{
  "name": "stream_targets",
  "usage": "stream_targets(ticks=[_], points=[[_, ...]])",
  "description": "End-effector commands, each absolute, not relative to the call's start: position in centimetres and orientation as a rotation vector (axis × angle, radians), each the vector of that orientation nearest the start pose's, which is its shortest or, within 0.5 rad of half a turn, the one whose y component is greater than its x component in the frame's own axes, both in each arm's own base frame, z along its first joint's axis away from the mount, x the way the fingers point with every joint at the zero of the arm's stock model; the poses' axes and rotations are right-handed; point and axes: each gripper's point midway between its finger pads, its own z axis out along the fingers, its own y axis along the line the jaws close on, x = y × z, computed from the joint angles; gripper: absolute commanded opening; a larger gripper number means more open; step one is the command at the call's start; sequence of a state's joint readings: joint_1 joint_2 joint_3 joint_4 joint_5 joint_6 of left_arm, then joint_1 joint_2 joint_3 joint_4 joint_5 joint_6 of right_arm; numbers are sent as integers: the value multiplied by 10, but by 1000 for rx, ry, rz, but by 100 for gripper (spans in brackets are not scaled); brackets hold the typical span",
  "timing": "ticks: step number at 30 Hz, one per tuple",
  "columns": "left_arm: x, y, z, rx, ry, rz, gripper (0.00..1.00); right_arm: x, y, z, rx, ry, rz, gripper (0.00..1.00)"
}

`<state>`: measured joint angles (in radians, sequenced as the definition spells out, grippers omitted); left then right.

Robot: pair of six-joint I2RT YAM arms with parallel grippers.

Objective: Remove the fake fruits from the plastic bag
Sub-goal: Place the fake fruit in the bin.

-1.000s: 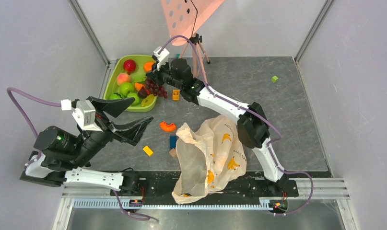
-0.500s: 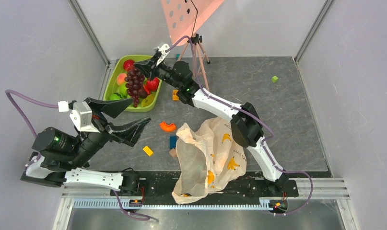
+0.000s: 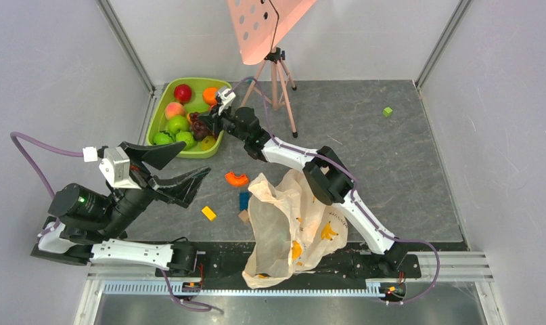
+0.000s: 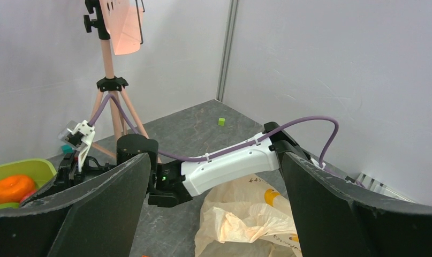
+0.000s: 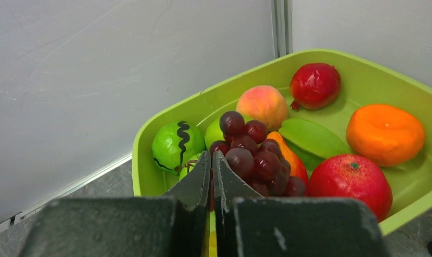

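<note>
The lime-green tub (image 3: 163,108) at the back left holds the fake fruits: an orange (image 5: 385,133), a red apple (image 5: 350,184), another red fruit (image 5: 315,84), a peach (image 5: 263,106) and green ones (image 5: 173,144). My right gripper (image 5: 211,155) (image 3: 206,125) reaches low over the tub, shut on the dark purple grape bunch (image 5: 256,158) (image 3: 201,126), which rests among the fruits. The plastic bag (image 3: 290,217) (image 4: 256,219) lies crumpled at the front centre. At the left, my left gripper (image 3: 194,160) (image 4: 214,158) hangs wide open and holds nothing.
An orange arc piece (image 3: 236,179), a yellow block (image 3: 208,213), a blue block (image 3: 244,200) and a tan block (image 3: 243,216) lie left of the bag. A green cube (image 3: 388,112) sits far right. A tripod (image 3: 277,74) stands at the back, close to my right arm.
My right gripper lowered the grape bunch among the fruits. The left arm barely moved.
</note>
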<state>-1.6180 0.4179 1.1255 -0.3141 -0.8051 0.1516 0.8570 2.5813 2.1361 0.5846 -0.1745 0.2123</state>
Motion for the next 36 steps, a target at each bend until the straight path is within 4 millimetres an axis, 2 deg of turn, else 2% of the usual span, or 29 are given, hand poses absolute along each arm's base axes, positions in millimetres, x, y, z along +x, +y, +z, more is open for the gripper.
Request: stream_targets(ticks=[1, 5, 14, 18, 20, 22, 25, 27, 32, 36], points=[[129, -118, 466, 396, 1257, -749, 99, 464, 579, 245, -564, 1272, 984, 0], [130, -120, 463, 399, 1264, -740, 99, 465, 580, 233, -580, 1290, 987, 0], [131, -120, 458, 391, 1272, -738, 99, 449, 591, 210, -680, 1316, 1059, 0], [131, -122, 457, 394, 1275, -734, 99, 438, 596, 195, -716, 1353, 1088, 4], [131, -123, 456, 395, 1278, -734, 99, 433, 599, 188, -741, 1360, 1091, 10], [130, -124, 456, 395, 1280, -735, 98, 429, 601, 184, -756, 1370, 1091, 23], [130, -123, 455, 391, 1284, -741, 99, 428, 599, 184, -755, 1373, 1082, 39], [131, -121, 455, 383, 1285, -746, 98, 428, 597, 187, -755, 1371, 1077, 46], [131, -120, 455, 374, 1289, -753, 99, 423, 593, 206, -773, 1336, 1077, 61], [131, -120, 454, 370, 1300, -757, 98, 413, 583, 236, -777, 1280, 1082, 69]])
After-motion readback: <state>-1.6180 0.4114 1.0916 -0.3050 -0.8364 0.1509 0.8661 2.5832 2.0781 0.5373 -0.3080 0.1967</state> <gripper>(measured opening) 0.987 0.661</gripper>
